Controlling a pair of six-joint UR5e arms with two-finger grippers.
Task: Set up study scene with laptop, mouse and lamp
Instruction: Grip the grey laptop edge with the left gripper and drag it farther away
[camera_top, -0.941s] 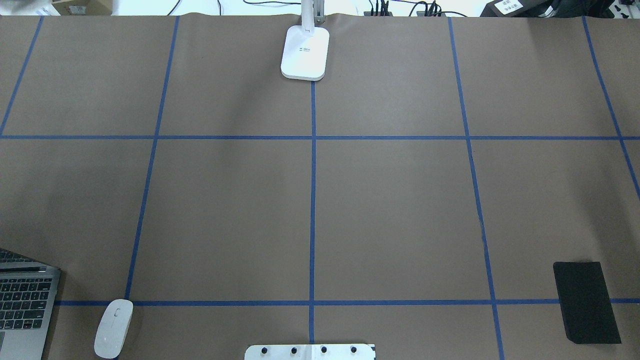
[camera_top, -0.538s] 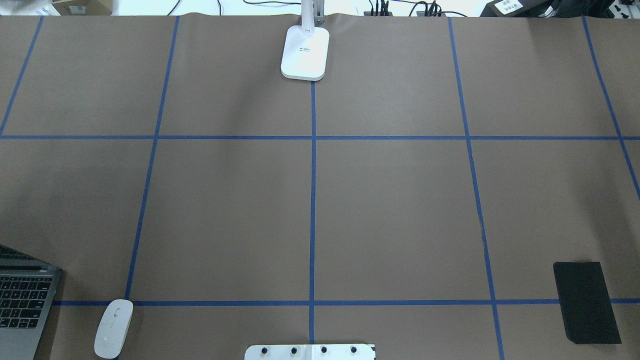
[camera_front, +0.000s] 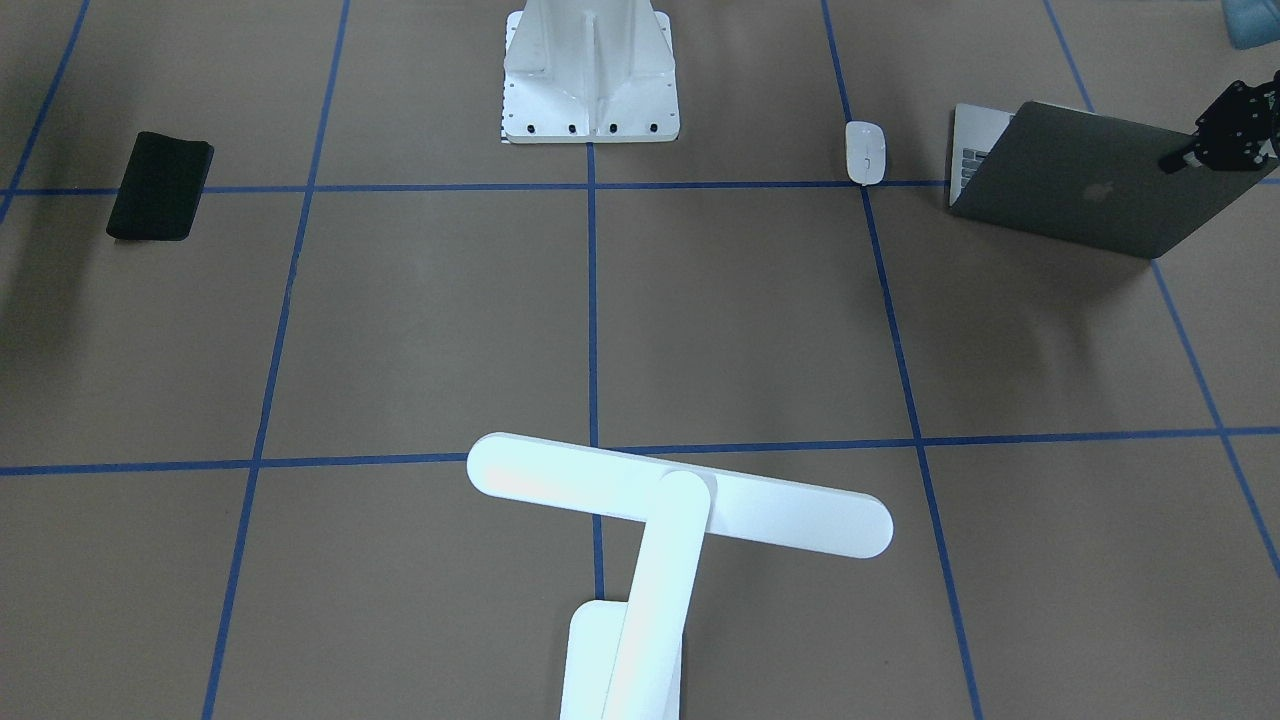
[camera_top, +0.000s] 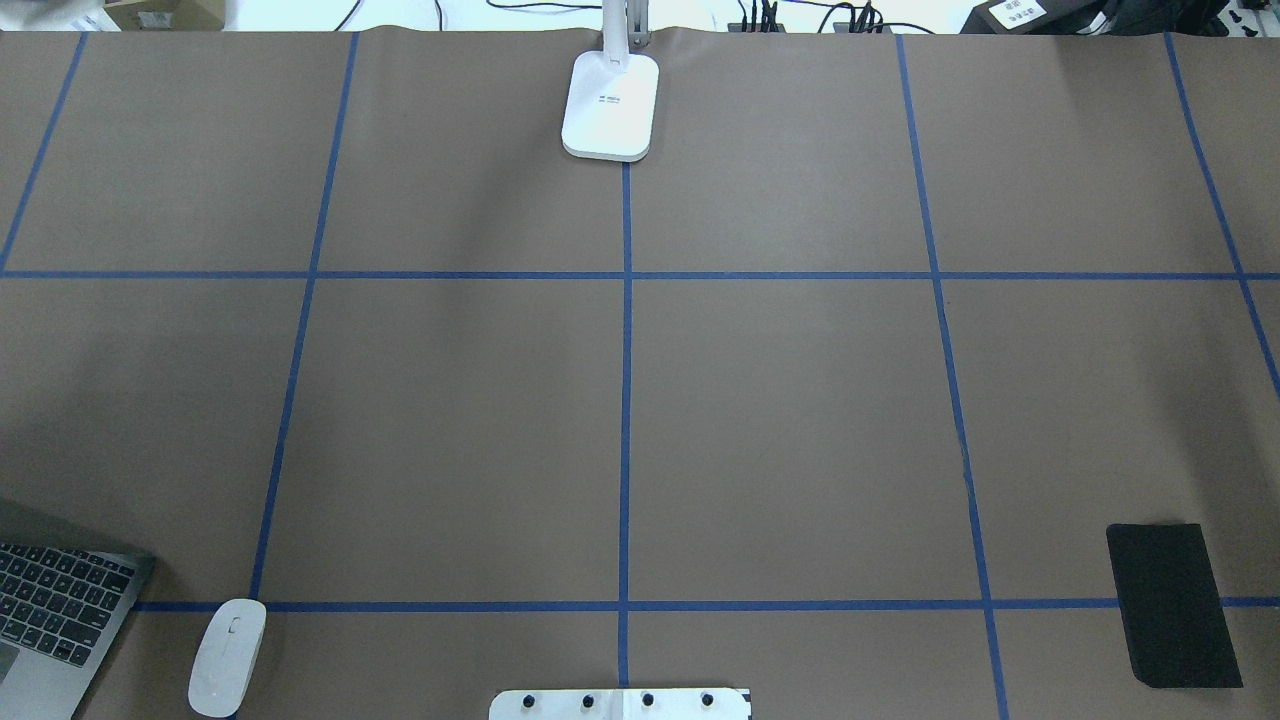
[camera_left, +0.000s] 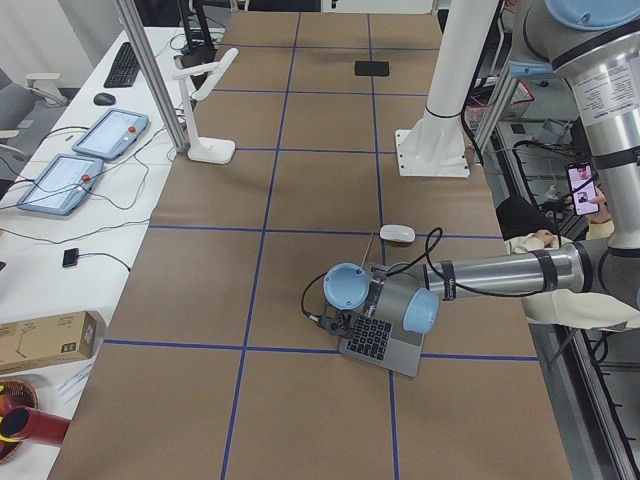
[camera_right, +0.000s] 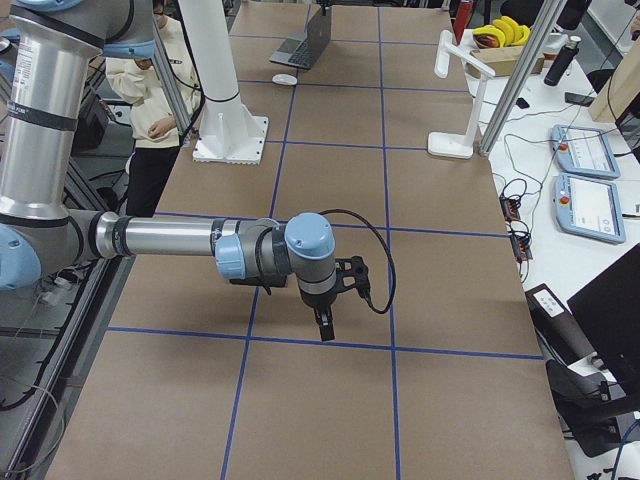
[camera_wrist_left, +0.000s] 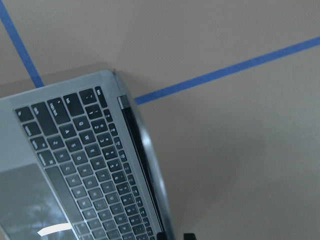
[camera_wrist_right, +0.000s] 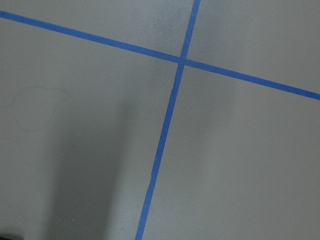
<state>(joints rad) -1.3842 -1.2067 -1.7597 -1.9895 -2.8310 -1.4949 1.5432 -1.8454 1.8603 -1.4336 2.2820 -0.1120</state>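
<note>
Brown paper is covering the long table (camera_top: 800, 400), and blue tape (camera_top: 625, 420) is dividing it into big squares. The laptop (camera_front: 1080, 185) is sitting open at the near corner on the robot's left, its lid tilting back with the logo facing away from the robot. The left gripper (camera_front: 1180, 158) is reaching down onto the top edge of that lid near one corner. In the wrist view its two fingertips (camera_wrist_left: 189, 236) are showing one on each side of the lid's rim, so the fingers are looking clamped on the lid.

The mouse (camera_top: 228, 656) is lying just beside the laptop, towards the table's middle, not touching it and resting by a tape crossing. The lamp (camera_front: 680, 495) is standing at the far edge opposite the robot, its base on the centre tape line and its bar head hanging over the table.

The right gripper (camera_right: 325, 322) is hovering above bare paper near a tape line and pointing down. Its fingers are wide apart.

A black pad (camera_top: 1172, 605) is lying flat at the near corner on the robot's right. A white pedestal (camera_front: 590, 70) is standing at the middle of the robot's edge. A person (camera_right: 160, 70) is standing beside the table on the robot's side.
</note>
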